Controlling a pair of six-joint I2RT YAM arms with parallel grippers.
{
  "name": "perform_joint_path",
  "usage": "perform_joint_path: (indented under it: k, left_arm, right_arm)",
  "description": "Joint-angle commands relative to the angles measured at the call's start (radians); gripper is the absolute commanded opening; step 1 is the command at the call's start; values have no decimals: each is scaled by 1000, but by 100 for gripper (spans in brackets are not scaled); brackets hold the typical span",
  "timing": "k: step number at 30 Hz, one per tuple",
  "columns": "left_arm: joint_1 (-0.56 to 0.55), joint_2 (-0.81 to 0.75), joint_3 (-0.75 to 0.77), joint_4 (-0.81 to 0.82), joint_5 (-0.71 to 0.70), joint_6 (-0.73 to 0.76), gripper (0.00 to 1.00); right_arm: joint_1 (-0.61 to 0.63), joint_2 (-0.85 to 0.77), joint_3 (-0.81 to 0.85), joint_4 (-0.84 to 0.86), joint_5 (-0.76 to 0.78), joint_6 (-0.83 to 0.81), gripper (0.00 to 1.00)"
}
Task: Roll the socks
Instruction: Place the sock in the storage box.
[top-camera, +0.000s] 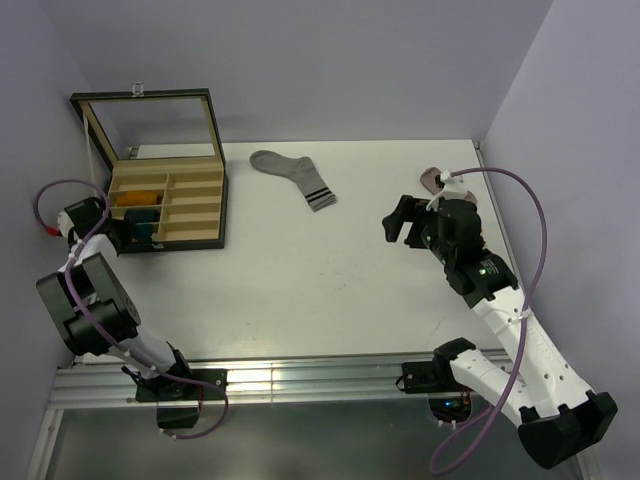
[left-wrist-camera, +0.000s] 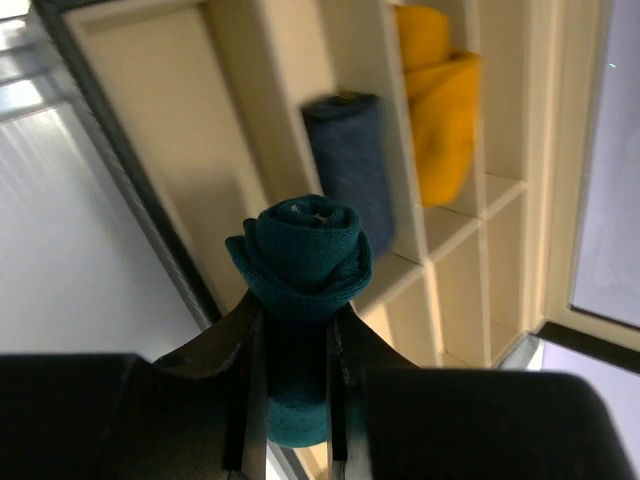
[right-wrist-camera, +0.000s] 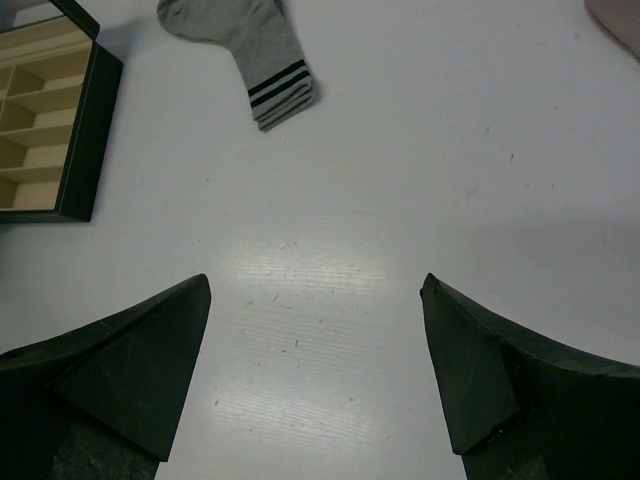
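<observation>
My left gripper (left-wrist-camera: 296, 305) is shut on a rolled dark teal sock (left-wrist-camera: 302, 252), holding it just above the near end of the compartment box (left-wrist-camera: 150, 130). A rolled navy sock (left-wrist-camera: 351, 160) lies in one compartment, and a rolled mustard sock (left-wrist-camera: 440, 110) lies in the one beside it. From above, the left gripper (top-camera: 133, 231) is at the box's front left corner, with the mustard sock (top-camera: 139, 197) visible inside. My right gripper (right-wrist-camera: 315, 300) is open over bare table, with nothing between its fingers; the top view shows the right gripper (top-camera: 400, 222) right of centre.
The dark box (top-camera: 222, 205) has its glass lid (top-camera: 150, 125) standing open at the back left. A flat grey sock with dark stripes (top-camera: 296, 176) (right-wrist-camera: 245, 45) lies behind the table's middle. A pinkish sock (top-camera: 431, 178) peeks out behind the right arm.
</observation>
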Motion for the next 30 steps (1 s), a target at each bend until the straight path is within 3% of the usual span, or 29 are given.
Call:
perform_joint_path:
  k: [1, 22, 30]
  left_arm:
    - [22, 33, -31, 153, 44, -28, 0]
    - [18, 194, 84, 5, -130, 18, 0]
    - [-24, 321, 223, -121, -191, 30, 13]
  right_arm:
    - [-6, 7, -3, 35, -13, -25, 93]
    - [-4, 7, -19, 58, -7, -44, 92]
    - [-4, 18, -14, 58, 2, -45, 92]
